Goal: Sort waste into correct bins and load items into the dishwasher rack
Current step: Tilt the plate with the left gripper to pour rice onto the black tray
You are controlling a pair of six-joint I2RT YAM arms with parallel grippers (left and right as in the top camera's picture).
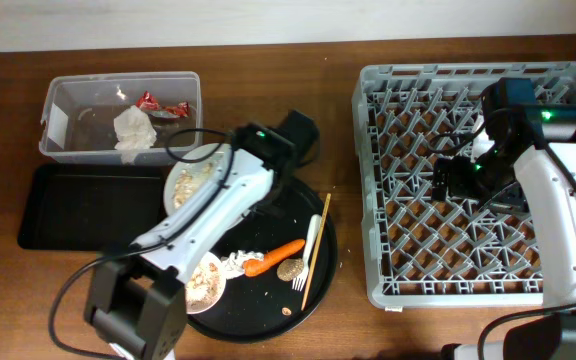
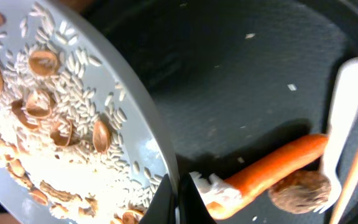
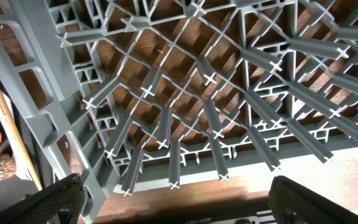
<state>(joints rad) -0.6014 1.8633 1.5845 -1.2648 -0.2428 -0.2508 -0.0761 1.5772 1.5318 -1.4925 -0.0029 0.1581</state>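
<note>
My left gripper point(image 2: 179, 202) is shut on the rim of a white dish point(image 2: 73, 118) holding rice and brown nut scraps. In the overhead view the arm hides the fingers. The dish looks like the one at the round tray's back left. An orange carrot piece point(image 1: 273, 258) lies beside it with a white scrap at its end point(image 2: 207, 186). A second rice plate point(image 1: 190, 180) sits in front. My right gripper point(image 3: 185, 205) is open and empty over the grey dishwasher rack point(image 1: 388, 180).
The clear tub point(image 1: 68, 95) holds a white tissue point(image 1: 133, 128) and a red wrapper point(image 1: 150, 100). The shallow black tray point(image 1: 78, 205) lies in front of it. A white fork point(image 1: 308, 255), a chopstick point(image 1: 318, 240) and a brown nut point(image 1: 289, 268) lie on the round black tray point(image 1: 313, 290).
</note>
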